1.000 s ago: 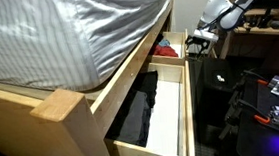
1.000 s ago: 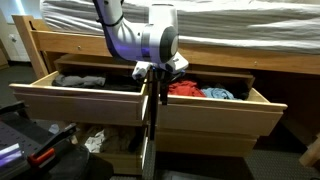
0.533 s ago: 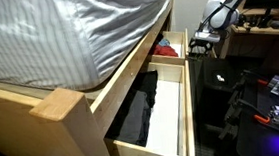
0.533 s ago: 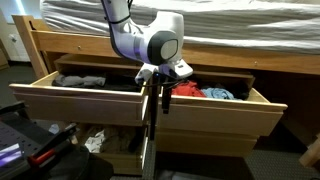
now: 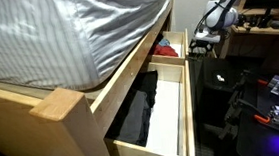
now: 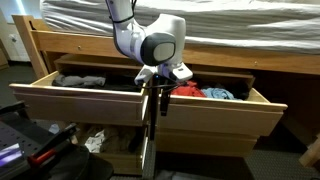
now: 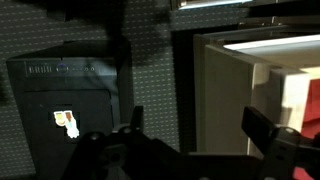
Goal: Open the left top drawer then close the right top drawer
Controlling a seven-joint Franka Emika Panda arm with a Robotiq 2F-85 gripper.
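Observation:
The left top drawer (image 6: 75,100) stands pulled out, with black clothing (image 6: 80,80) inside. It is the long drawer with a white floor (image 5: 168,121) in an exterior view. The right top drawer (image 6: 215,112) also stands pulled out, with red and mixed-colour items (image 6: 190,90) inside; it shows farther back in an exterior view (image 5: 167,48). My gripper (image 6: 163,95) hangs in front of the seam between the two drawers, by the right drawer's left end, and shows in both exterior views (image 5: 199,43). In the wrist view the gripper (image 7: 198,125) is open and empty, with a pale-wood drawer panel (image 7: 225,90) ahead.
A lower drawer (image 6: 95,140) with white items is open under the left top drawer. The mattress (image 5: 66,34) overhangs the drawers. A dark box with a sticker (image 7: 70,100) stands on the floor. Black gear and cases (image 5: 271,93) lie beside the bed.
My gripper has shifted a little to the right along the drawer fronts, from the seam toward the right drawer. Both drawers stay where they were.

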